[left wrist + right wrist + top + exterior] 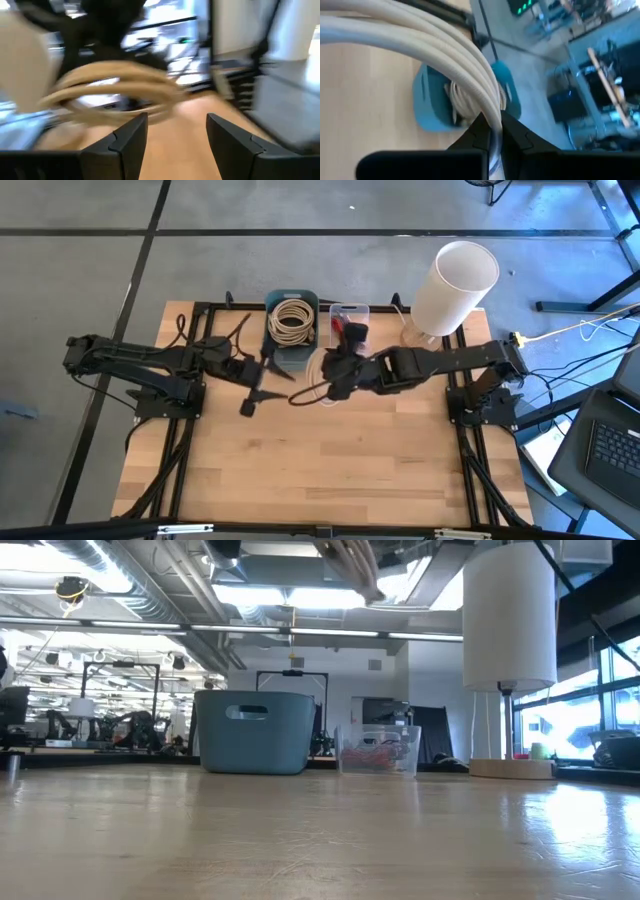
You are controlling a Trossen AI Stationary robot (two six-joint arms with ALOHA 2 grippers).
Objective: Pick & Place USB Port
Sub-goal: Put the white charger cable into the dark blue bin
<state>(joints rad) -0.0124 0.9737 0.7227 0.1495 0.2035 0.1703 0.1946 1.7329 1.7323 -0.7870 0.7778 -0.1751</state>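
Observation:
A beige coiled USB cable [420, 37] hangs in the air in my right gripper [492, 131], which is shut on it above the table's far middle, right beside the blue bin [291, 352]. In the high view the coil [308, 392] shows as a thin loop just left of that gripper [335, 377]. More beige coils [291, 320] lie inside the bin. My left gripper [176, 131] is open, lifted off the table left of the coil [115, 90], its fingers pointing toward it without touching. In the high view this gripper [262, 388] sits near the bin's front. My right gripper pinches several strands of the coil [487, 107] together between its two fingers, which lie across the strands. The coil is lifted clear of the table and arcs away from the fingers beside the blue bin [432, 107]. How far back the strands reach cannot be seen.
A clear plastic box [348, 320] holding red items stands right of the bin at the far edge. A tall white lamp [455, 285] stands at the far right corner on a wooden base. Bare wooden tabletop [320, 470] fills the near half.

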